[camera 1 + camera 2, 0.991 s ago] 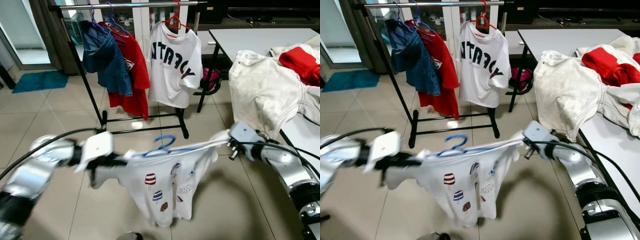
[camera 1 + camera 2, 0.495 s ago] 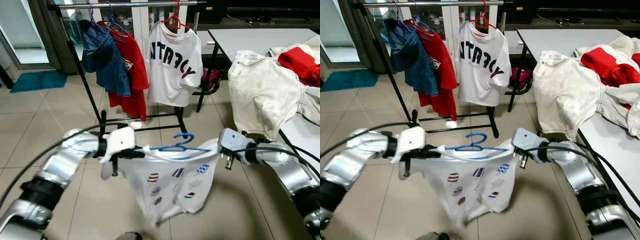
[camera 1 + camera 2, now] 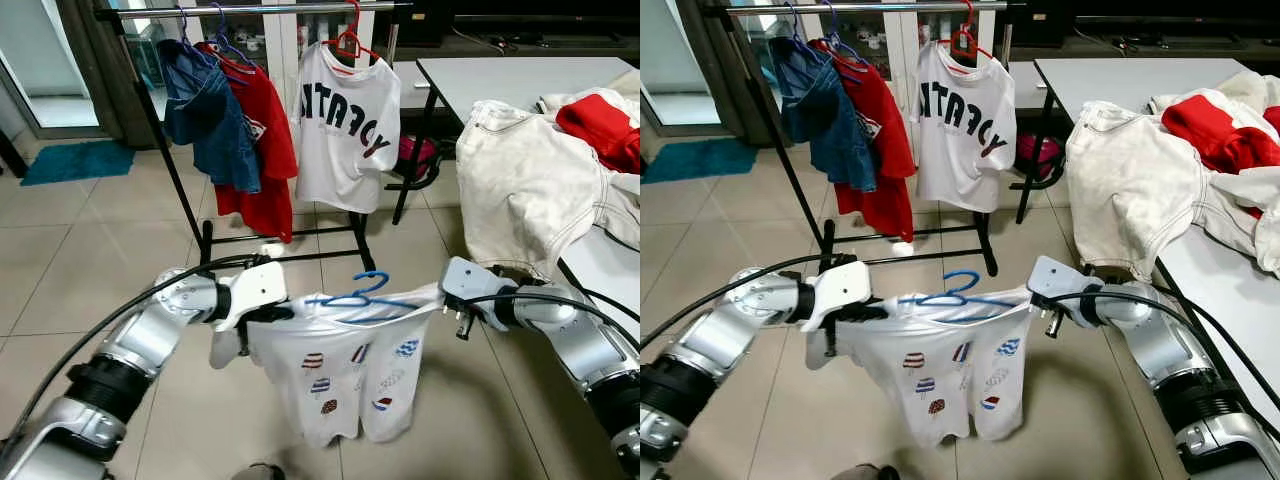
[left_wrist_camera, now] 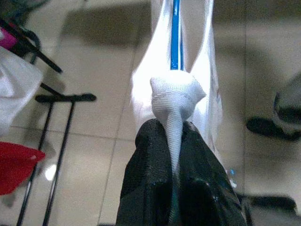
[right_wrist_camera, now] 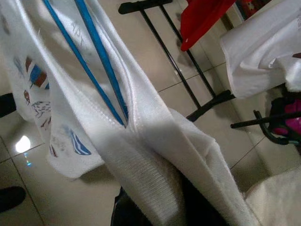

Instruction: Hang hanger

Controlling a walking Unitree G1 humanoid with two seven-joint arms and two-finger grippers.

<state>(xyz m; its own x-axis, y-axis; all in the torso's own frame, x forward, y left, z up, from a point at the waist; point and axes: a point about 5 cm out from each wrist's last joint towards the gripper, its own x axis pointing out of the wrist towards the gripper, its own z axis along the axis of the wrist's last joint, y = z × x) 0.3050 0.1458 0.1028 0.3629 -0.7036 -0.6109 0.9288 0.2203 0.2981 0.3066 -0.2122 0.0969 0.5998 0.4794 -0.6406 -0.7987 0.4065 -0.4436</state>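
In front of the black clothes rack (image 3: 195,190), you see the small white T-shirt (image 3: 345,370) with ice-cream prints stretched between both arms, on its blue hanger (image 3: 358,293), above the tiled floor (image 3: 60,290). On the left side of the T-shirt, your left gripper (image 4: 173,141) has its black fingers closed on the bunched collar fabric. The hanger hook stands up in the middle, lower than the rack's rail and nearer to you. On the right side, your right gripper (image 3: 448,291) pinches the other shoulder of the T-shirt, fingers closed on the cloth. On the rack hang a denim garment (image 3: 205,110), a red shirt (image 3: 265,140) and a white lettered shirt (image 3: 345,125). Right of the rack, a white table (image 3: 520,75) carries a pile of clothes (image 3: 545,170).
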